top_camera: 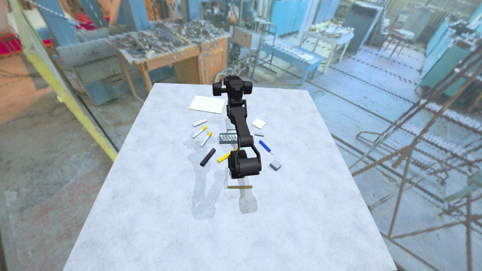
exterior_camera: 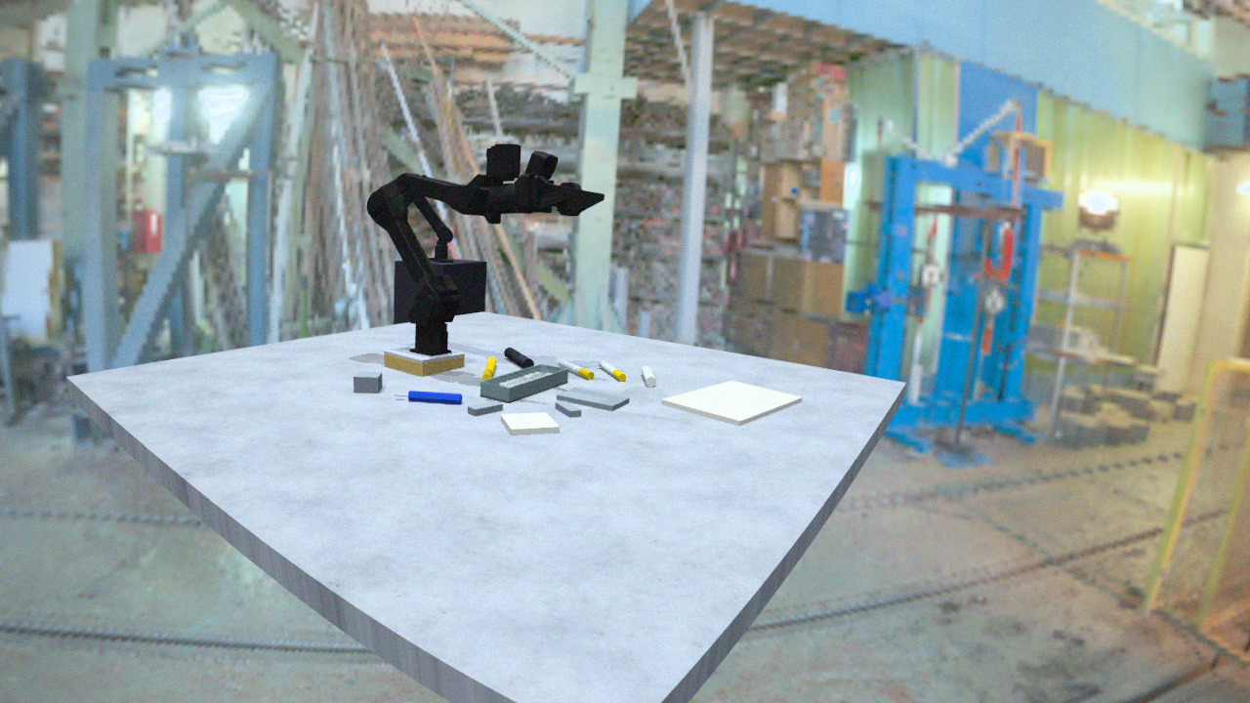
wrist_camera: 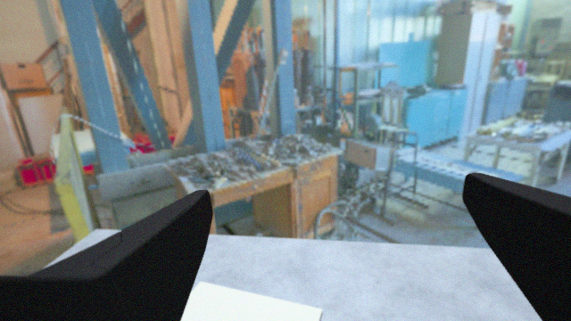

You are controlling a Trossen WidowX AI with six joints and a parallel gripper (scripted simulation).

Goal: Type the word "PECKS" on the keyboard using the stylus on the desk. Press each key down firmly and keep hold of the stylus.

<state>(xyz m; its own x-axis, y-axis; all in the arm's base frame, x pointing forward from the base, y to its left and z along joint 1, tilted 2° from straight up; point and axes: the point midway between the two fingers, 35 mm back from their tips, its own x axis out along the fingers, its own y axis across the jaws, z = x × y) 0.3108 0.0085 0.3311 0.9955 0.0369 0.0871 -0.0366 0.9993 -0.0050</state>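
My gripper (exterior_camera: 587, 200) is high above the desk (exterior_camera: 524, 524), its fingers spread wide with nothing between them. The keyboard (exterior_camera: 522, 382) lies flat near my base, partly hidden under my arm in the top view. Several pen-like things lie around it: a blue one (top_camera: 264, 145), a black one (top_camera: 207, 157), some white and yellow (top_camera: 205, 138). Which is the stylus, I cannot tell.

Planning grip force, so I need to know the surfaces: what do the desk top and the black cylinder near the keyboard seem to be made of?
The desk top looks like matte, mottled pale grey stone or concrete: cloudy patches, no gloss. The black cylinder looks like matte rubber or plastic: uniformly dark, with no highlights. Neither can be confirmed from appearance alone.
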